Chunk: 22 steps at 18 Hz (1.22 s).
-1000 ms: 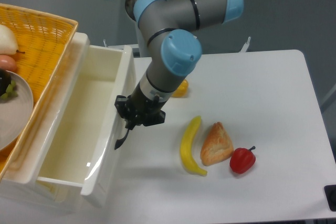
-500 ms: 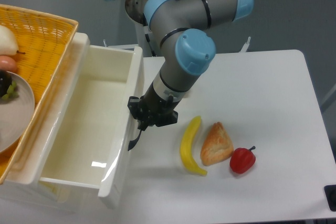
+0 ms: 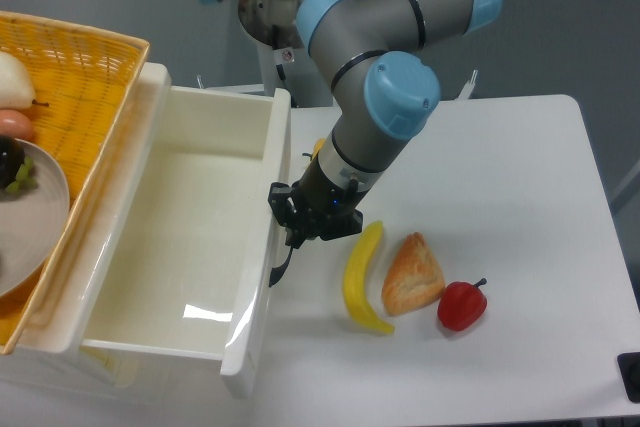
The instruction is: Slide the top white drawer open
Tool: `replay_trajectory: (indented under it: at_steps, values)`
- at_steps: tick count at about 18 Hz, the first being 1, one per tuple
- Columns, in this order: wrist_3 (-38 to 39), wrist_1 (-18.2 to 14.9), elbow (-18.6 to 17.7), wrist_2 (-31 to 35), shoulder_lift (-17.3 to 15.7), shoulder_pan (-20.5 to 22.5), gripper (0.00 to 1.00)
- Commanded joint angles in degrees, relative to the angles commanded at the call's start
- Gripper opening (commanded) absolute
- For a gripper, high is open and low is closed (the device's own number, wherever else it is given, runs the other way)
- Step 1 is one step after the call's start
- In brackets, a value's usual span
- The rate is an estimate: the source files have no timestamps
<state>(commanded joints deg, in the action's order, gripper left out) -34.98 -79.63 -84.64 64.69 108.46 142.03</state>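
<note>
While pulled far out from cabinet at left, top white drawer point(image 3: 185, 247) shows glossy empty inside, panelled front toward table point(image 3: 500, 177). Gripper point(image 3: 290, 245) just right of front, at curved black handle point(image 3: 279, 269); handle top hidden between jaws, jaws narrow around it. Wicker basket point(image 3: 80, 97) on cabinet. Banana point(image 3: 362, 277), pastry point(image 3: 411, 274), red pepper point(image 3: 461, 304) right of gripper.

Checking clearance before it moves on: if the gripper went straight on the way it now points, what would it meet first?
The gripper points down at the black handle of the top white drawer; that comes first, then probably the table. Depth is unclear.
</note>
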Motion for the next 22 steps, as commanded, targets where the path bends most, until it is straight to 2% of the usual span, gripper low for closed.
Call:
replay_trajectory:
  at_steps: [3, 6, 10, 18, 22]
  values:
    - [-0.1, 0.0, 0.0, -0.4, 0.0, 0.2, 0.27]
    - [-0.1, 0.0, -0.2, -1.1, 0.0, 0.3, 0.39]
    - [0.0, -0.4, -0.6, -5.2, 0.1, 2.1, 0.42]
    - [0.3, -0.6, -0.7, -9.0, 0.4, 4.5, 0.46]
    - [0.7, -0.4, -0.6, -11.0, -0.2, 9.3, 0.61]
